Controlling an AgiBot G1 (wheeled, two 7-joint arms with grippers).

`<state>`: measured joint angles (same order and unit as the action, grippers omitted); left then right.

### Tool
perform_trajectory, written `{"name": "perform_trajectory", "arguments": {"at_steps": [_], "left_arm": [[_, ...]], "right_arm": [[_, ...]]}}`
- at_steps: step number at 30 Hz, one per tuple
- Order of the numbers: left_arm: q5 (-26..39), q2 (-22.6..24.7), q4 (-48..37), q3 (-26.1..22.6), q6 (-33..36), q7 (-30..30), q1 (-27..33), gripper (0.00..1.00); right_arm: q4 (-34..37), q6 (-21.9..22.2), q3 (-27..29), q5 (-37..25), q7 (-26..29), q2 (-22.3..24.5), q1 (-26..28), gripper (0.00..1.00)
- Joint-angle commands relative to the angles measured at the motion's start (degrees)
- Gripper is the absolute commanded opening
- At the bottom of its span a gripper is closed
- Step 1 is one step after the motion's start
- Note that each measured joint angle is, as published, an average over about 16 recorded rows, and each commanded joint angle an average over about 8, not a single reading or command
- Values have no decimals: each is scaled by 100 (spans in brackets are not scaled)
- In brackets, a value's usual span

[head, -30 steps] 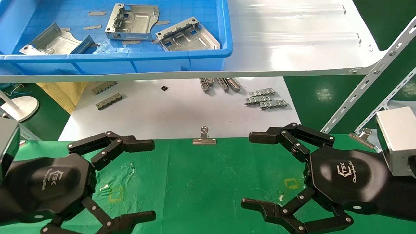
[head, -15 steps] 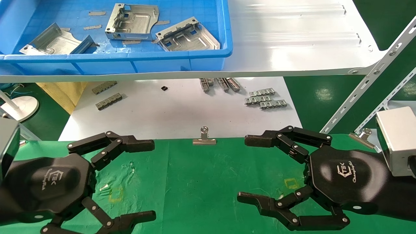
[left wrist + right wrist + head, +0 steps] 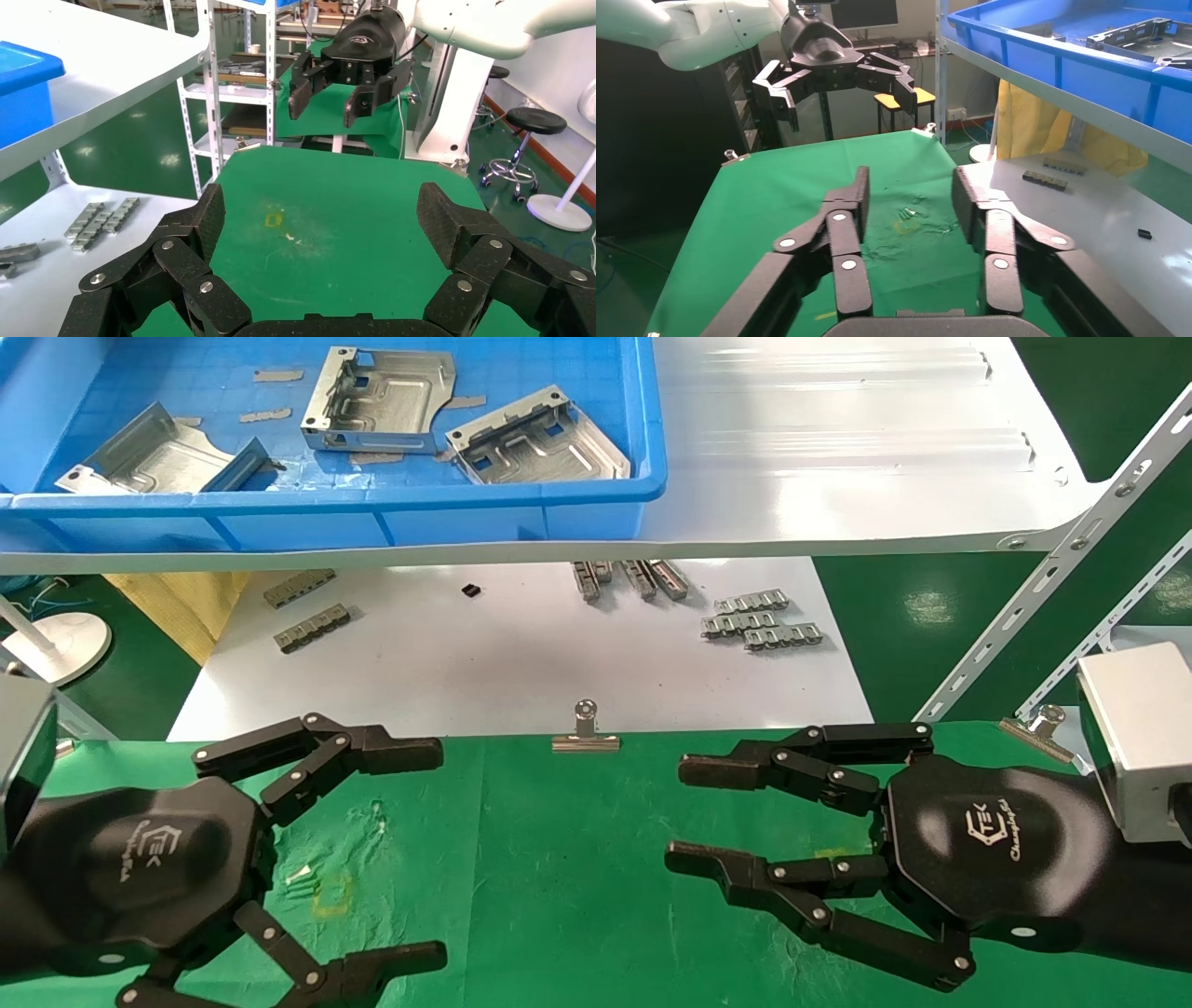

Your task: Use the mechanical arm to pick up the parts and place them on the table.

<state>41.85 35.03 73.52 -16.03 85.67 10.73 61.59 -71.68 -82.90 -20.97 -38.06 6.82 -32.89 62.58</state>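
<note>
We see bright, even overhead light. Glare streaks the white shelf panel point(image 3: 838, 439) and glossy green floor point(image 3: 140, 151). Shadows under the blue bin point(image 3: 372, 519) stay soft. Focus holds sharp throughout.

Three views: one from overhead, two from the wrists.
The green table point(image 3: 559, 859) is seen from above and forward by the head view, with the blue bin point(image 3: 419, 514) at upper left. The same cloth is crossed low by each wrist view, close behind its own fingers, with the opposite hand facing it at the top.
</note>
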Motion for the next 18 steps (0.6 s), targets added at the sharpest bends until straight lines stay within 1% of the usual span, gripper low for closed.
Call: {"name": "perform_trajectory", "arguments": {"at_steps": [1, 18], "left_arm": [[0, 0, 0, 0, 0, 0, 0, 100], [0, 0, 0, 0, 0, 0, 0, 100]], "right_arm": [[0, 0, 0, 0, 0, 0, 0, 0], [0, 0, 0, 0, 0, 0, 0, 0]]}}
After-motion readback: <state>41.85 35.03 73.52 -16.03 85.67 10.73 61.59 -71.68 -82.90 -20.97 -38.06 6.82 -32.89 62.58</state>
